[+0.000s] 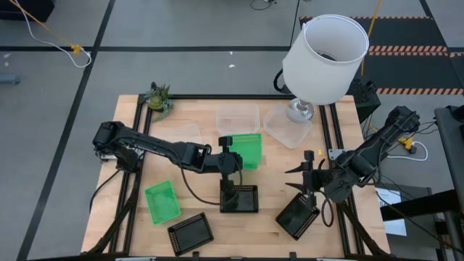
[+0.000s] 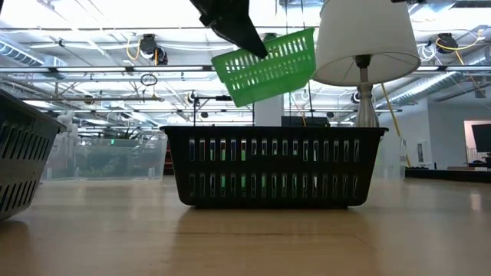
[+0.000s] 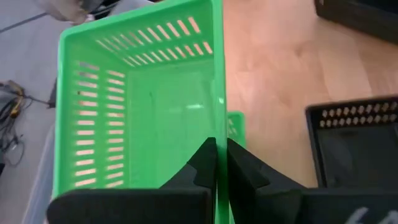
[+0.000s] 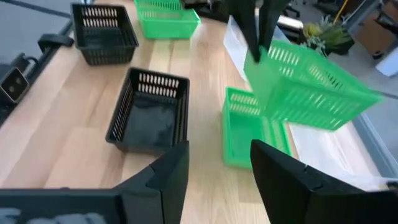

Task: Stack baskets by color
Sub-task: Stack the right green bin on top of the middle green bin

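Note:
My left gripper (image 1: pixel 230 156) is shut on a green basket (image 1: pixel 248 147) and holds it in the air over the table's middle. It hangs tilted behind a black basket (image 2: pixel 272 165). A second green basket (image 4: pixel 249 134) stands on the table under the held one. A third green basket (image 1: pixel 162 201) and another black basket (image 1: pixel 191 232) sit near the left front. My right gripper (image 4: pixel 217 168) is open and holds nothing, above a third black basket (image 1: pixel 297 215) at the right front. Clear baskets (image 1: pixel 238 118) stand at the back. My left gripper pinches one side wall of the green basket at its rim (image 3: pixel 218 127), near a corner. One finger (image 3: pixel 202 163) is inside the basket and one outside. The fingers come slanting down from the table's left. The basket is lifted clear and hangs tilted.
A big white lamp (image 1: pixel 324 58) stands at the back right, beside a clear basket (image 1: pixel 288 127). A small plant (image 1: pixel 158 98) sits at the back left corner. Bare wood lies between the black basket (image 1: pixel 239 197) in the middle and the right front one.

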`<state>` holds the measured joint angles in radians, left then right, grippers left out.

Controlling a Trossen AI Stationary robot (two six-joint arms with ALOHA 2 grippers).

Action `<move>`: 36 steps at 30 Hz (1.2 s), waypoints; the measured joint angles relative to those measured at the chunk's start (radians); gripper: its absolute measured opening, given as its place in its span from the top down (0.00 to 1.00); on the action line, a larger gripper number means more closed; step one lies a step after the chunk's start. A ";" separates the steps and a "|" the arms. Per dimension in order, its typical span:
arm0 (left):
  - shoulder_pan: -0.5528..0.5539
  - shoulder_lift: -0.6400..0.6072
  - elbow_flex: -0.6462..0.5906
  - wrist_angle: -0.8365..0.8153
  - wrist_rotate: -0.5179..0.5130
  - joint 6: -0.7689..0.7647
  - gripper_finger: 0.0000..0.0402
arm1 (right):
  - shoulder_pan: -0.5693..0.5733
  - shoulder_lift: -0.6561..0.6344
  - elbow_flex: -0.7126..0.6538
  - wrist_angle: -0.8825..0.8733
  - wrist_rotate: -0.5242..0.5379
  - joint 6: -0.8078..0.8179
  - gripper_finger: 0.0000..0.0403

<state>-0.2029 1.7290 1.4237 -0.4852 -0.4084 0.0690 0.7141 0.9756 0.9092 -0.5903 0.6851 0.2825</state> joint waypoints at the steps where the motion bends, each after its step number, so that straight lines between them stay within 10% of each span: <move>1: 0.001 0.000 0.004 0.001 -0.002 -0.006 0.96 | -0.001 0.000 0.000 -0.006 0.001 0.003 0.61; 36: 0.072 0.116 0.010 -0.073 0.115 -0.013 0.96 | -0.001 0.000 0.000 -0.016 0.003 0.005 0.71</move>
<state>-0.1307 1.8450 1.4342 -0.5579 -0.2939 0.0560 0.7132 0.9760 0.9092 -0.6060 0.6884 0.2871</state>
